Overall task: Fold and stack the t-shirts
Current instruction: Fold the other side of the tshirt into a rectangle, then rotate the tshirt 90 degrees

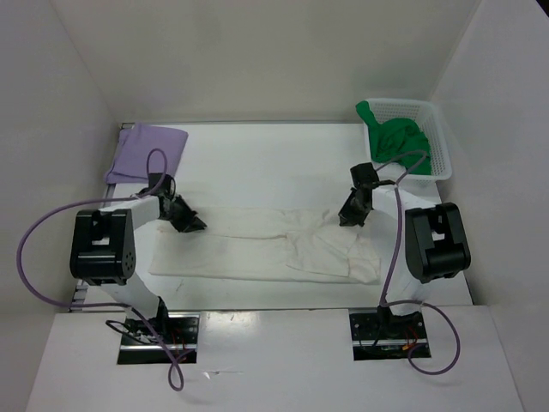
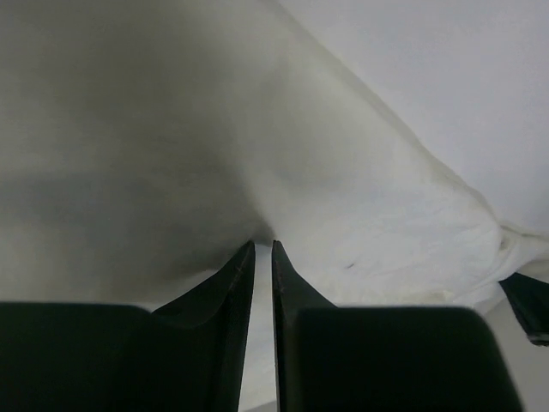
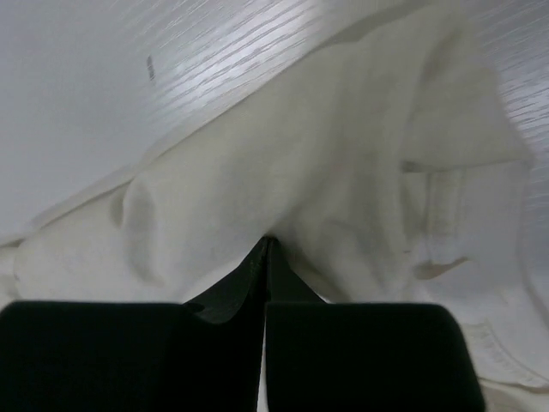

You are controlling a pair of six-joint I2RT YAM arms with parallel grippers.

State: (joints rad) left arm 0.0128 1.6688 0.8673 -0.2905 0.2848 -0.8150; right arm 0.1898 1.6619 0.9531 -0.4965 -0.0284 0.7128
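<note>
The cream white t-shirt [image 1: 257, 245] lies as a long band across the middle of the table. My left gripper [image 1: 193, 223] is shut over its left part; in the left wrist view the jaws [image 2: 262, 245] are empty, right at the cream cloth [image 2: 343, 197]. My right gripper [image 1: 350, 215] is shut over its right part; in the right wrist view the closed jaws [image 3: 268, 240] are empty, right at the cream cloth [image 3: 343, 172]. The lavender t-shirt [image 1: 147, 153] lies folded at the back left. The green t-shirt [image 1: 396, 137] sits crumpled in the basket.
A white mesh basket [image 1: 439, 142] stands at the back right corner. White walls enclose the table on three sides. Bare tabletop [image 1: 257, 163] lies behind the cream shirt, between the lavender shirt and the basket.
</note>
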